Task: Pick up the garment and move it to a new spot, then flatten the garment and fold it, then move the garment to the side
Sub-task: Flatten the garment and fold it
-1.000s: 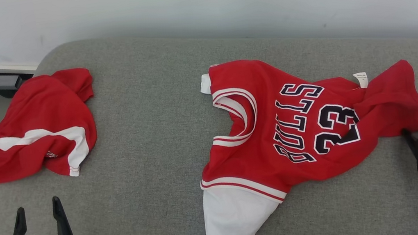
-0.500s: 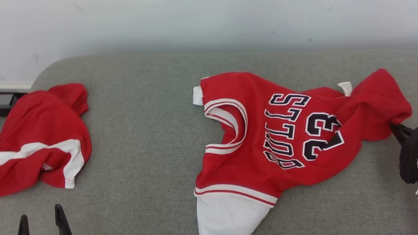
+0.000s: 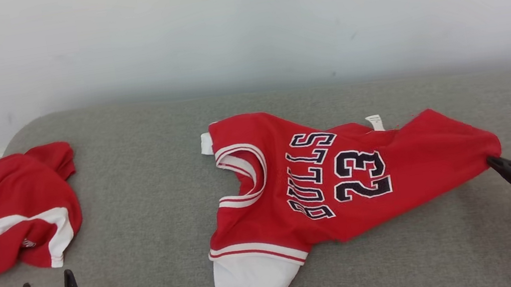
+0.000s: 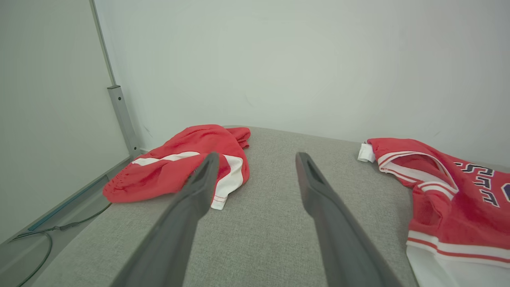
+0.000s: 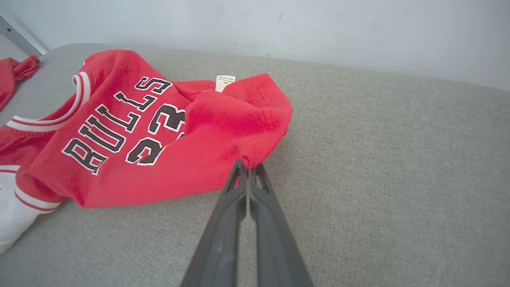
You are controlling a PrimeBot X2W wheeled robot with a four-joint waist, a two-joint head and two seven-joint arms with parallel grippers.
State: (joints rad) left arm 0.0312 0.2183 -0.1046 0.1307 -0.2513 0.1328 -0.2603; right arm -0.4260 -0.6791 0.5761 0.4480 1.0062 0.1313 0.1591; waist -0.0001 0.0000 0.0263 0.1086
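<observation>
Task's thing: the red jersey [image 3: 321,179], lettered BULLS 23, lies near the middle of the grey fabric-topped table [image 3: 141,191]. Its neck opening faces the robot's left, a white panel reaches toward the near edge, and its hem end points right.
Right tool: the right tool [image 5: 248,168] has its jaws pressed together on a corner of the jersey's hem end. In the right wrist view a small fold of red cloth is caught at the fingertips.
Left tool: the left tool [image 3: 46,281] has its jaws spread wide and holds nothing. It sits low at the near left, well apart from the jersey.
Other cloth: a second red-and-white garment [image 3: 8,216] lies bunched at the table's far left, beyond the left tool and untouched.
Just changed: a second ago the right tool stood open at the hem; now it is clamped on it. The hem end was heaped and folded across the digits. It is now drawn out toward the tool, so the 23 reads whole and a white label [image 3: 375,121] shows at the far edge.
View shift: the whole head picture has slid down and left, so the camera has moved; the second garment's new place in frame is not a move of its own.
Meaning for the task: the grasp looks made, so the pick-up step is under way. Most of the jersey rests on the table, but the pinched hem end has already been lifted.
Risk: one pinched corner of thin cloth may slip, and the jersey will probably hang and crumple once raised.
</observation>
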